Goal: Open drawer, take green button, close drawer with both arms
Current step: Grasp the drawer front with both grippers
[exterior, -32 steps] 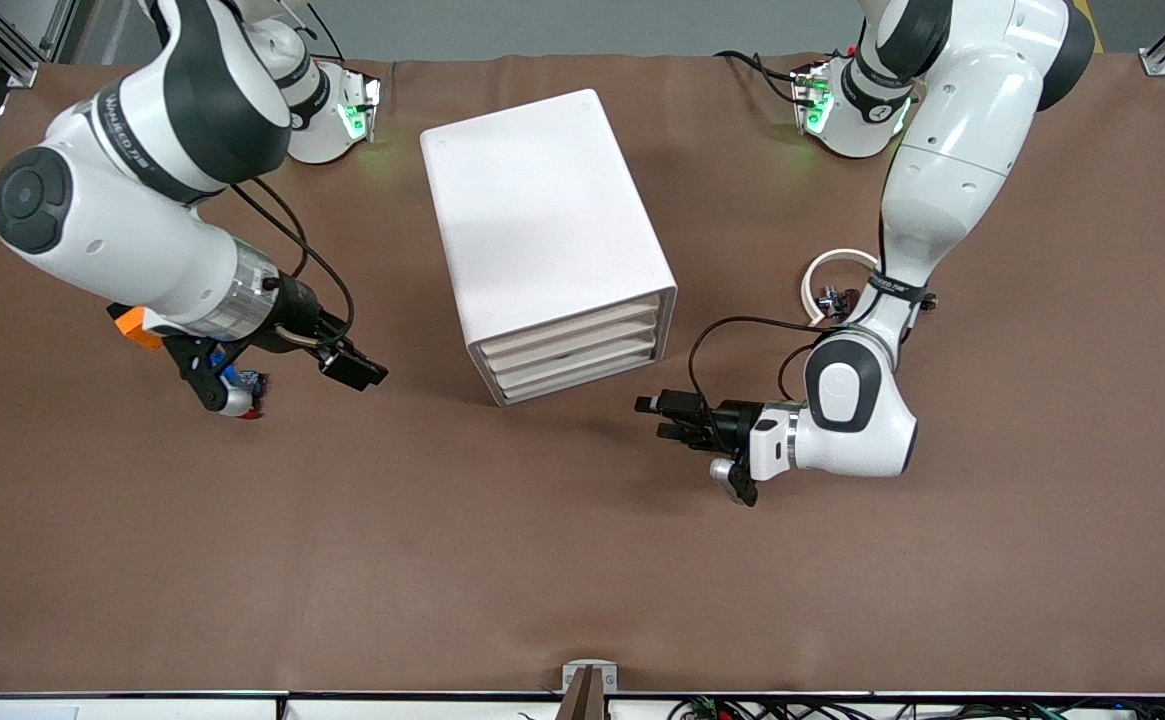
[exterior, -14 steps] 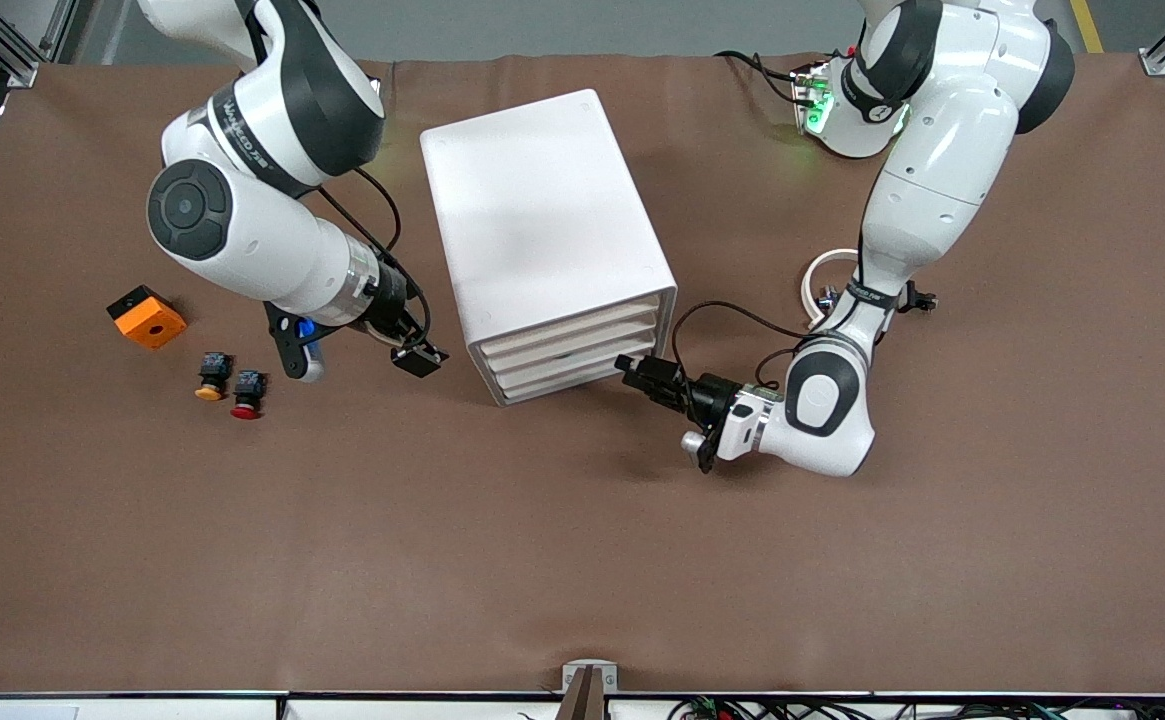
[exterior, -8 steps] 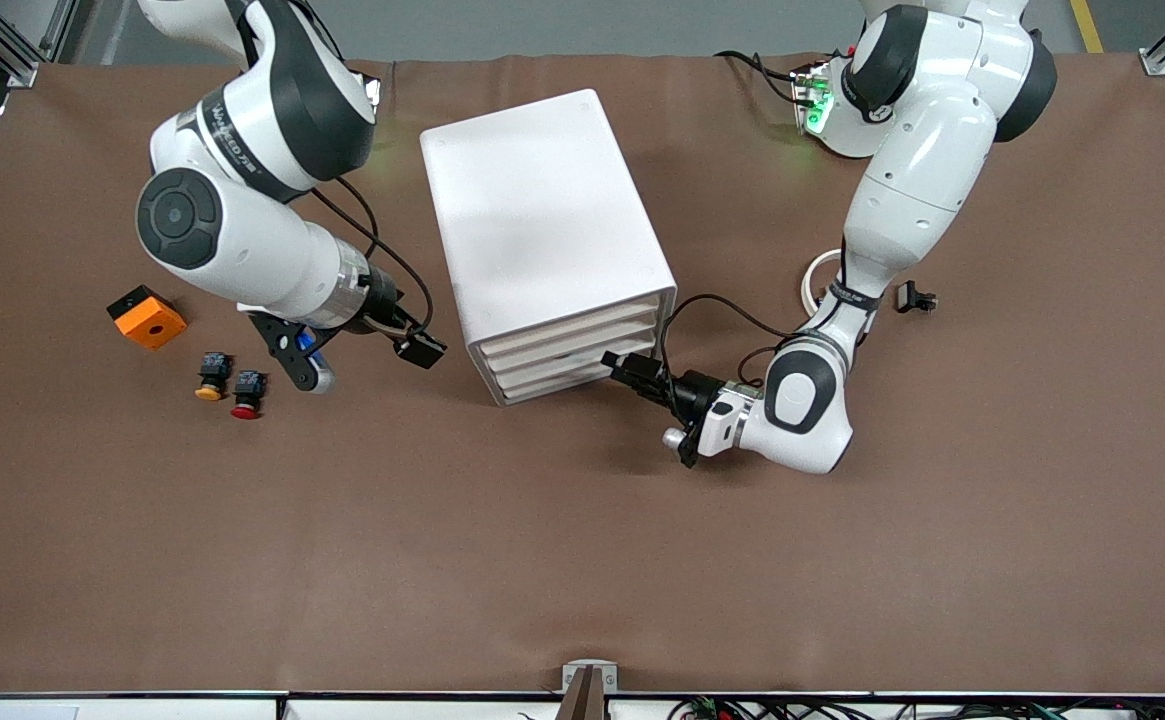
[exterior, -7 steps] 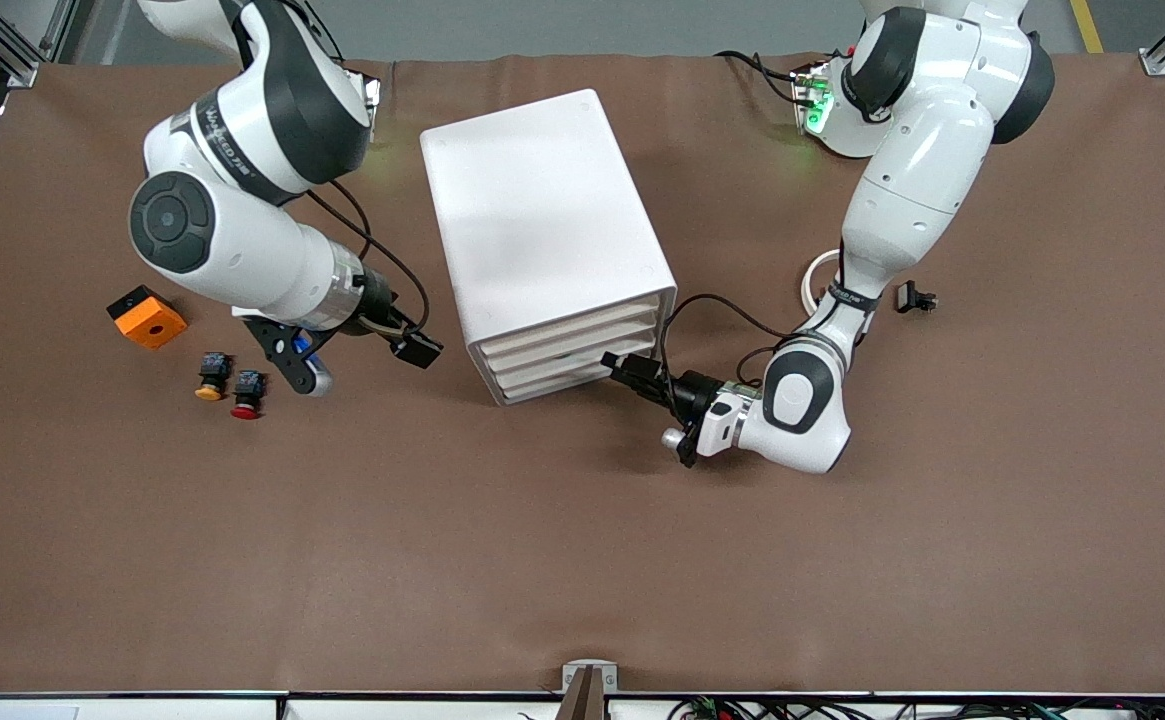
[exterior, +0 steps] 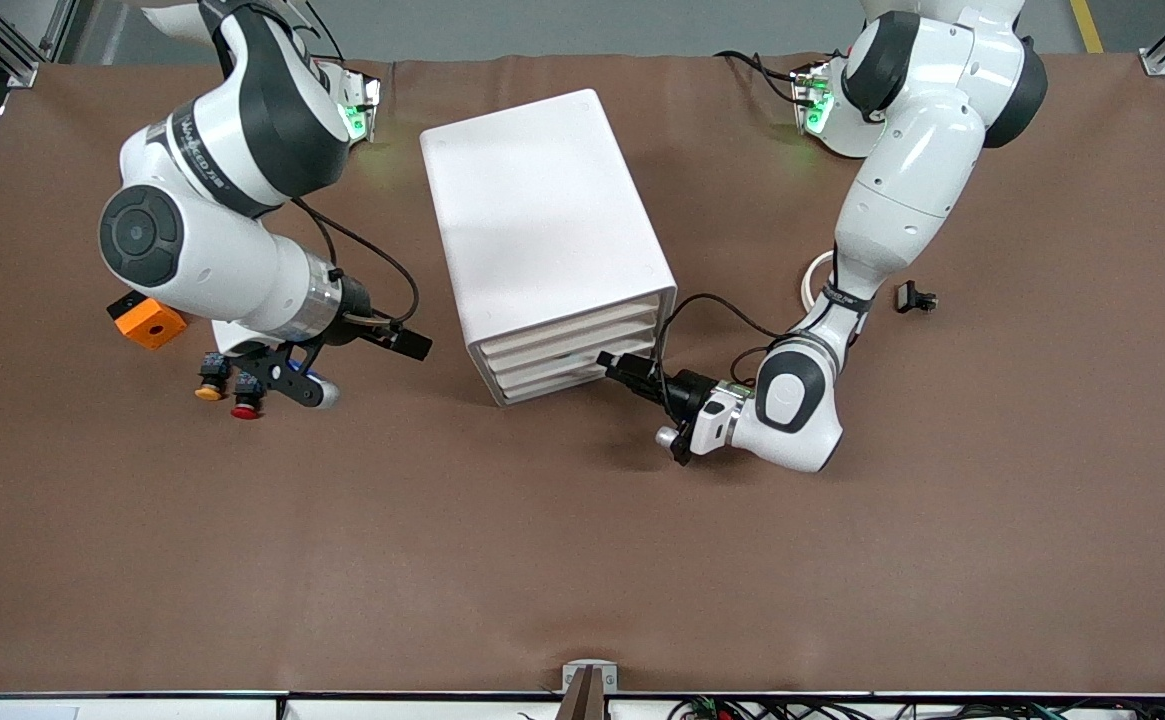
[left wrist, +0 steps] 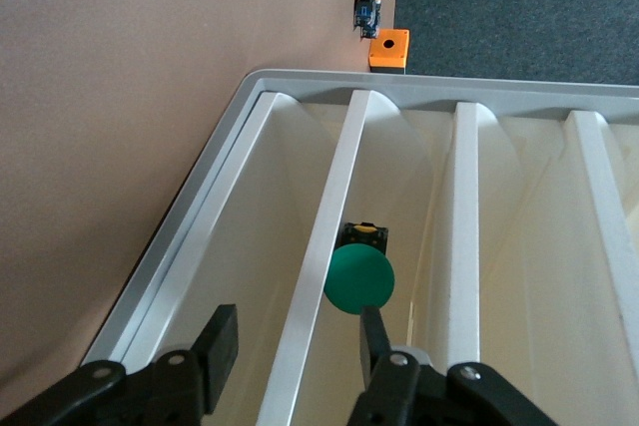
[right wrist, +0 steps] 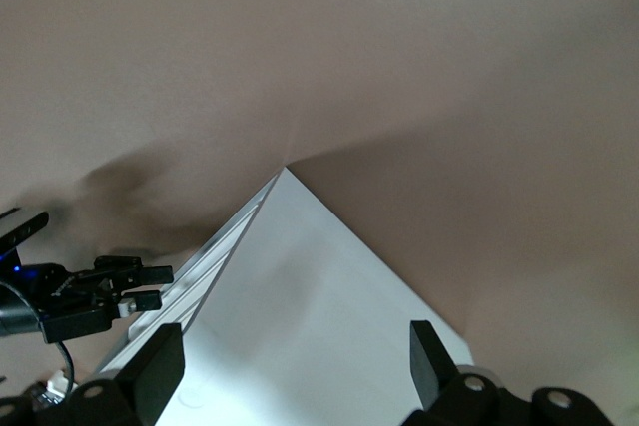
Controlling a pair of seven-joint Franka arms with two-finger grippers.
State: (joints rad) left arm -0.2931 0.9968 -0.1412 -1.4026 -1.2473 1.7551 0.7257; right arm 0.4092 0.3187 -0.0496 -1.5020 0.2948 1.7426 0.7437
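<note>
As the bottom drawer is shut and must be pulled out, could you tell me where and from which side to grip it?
Probably by the thin lip jutting from the front of the drawer, approached head-on from in front, one finger above it, one below; no knob shows. The left gripper is there, open astride that lip; the right gripper waits open beside the cabinet.

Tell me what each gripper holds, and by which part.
Nothing is clamped yet. The left gripper, jaws apart, straddles the lip of a drawer front; the right gripper is open and empty beside the cabinet.
</note>
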